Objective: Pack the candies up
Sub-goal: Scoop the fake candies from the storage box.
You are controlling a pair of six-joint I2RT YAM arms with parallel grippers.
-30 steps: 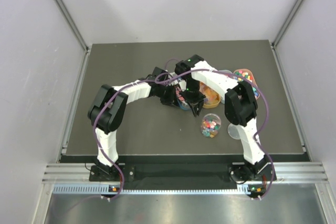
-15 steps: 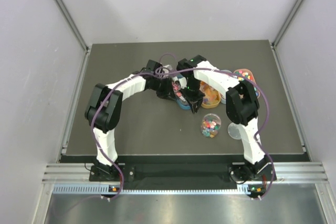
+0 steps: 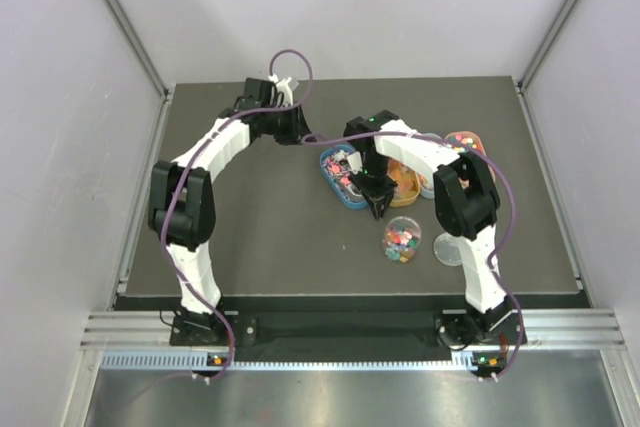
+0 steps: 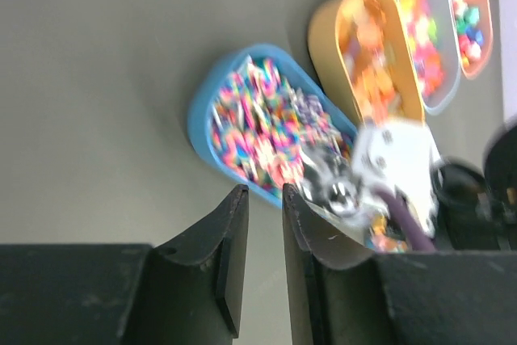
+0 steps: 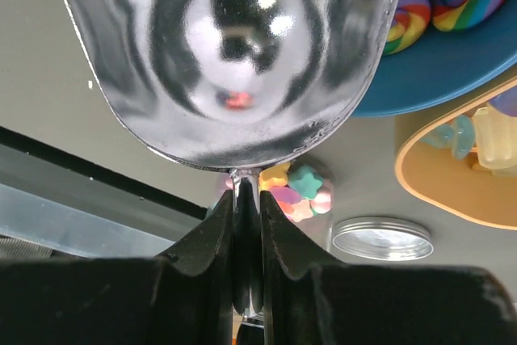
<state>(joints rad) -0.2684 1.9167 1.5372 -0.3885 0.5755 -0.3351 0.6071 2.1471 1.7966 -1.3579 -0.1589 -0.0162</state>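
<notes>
Rainbow candies [image 4: 258, 123] fill the blue oval tray [image 3: 331, 159]. Orange-yellow gummies lie in the orange tray [image 3: 405, 187], with two more candy trays [image 3: 470, 147] to its right. My right gripper [image 3: 378, 203] is shut on the handle of the silver scoop [image 5: 234, 54]. It holds the scoop over the near end of the blue tray [image 5: 452, 62], and the bowl looks empty. The clear jar [image 3: 401, 239] holds pastel candies [image 5: 305, 187]. My left gripper [image 3: 298, 130] is behind and left of the blue tray [image 4: 202, 131], with its jaws [image 4: 265, 195] a narrow gap apart and empty.
The jar's metal lid [image 3: 447, 250] lies flat right of the jar and also shows in the right wrist view [image 5: 382, 237]. The four trays crowd the mat's right-centre. The left arm's purple cable loops above its wrist [image 3: 290, 62]. Walls enclose the table on three sides.
My left gripper has drawn back from the blue tray toward the rear left. My right gripper with the scoop has stayed over the tray's near end.
</notes>
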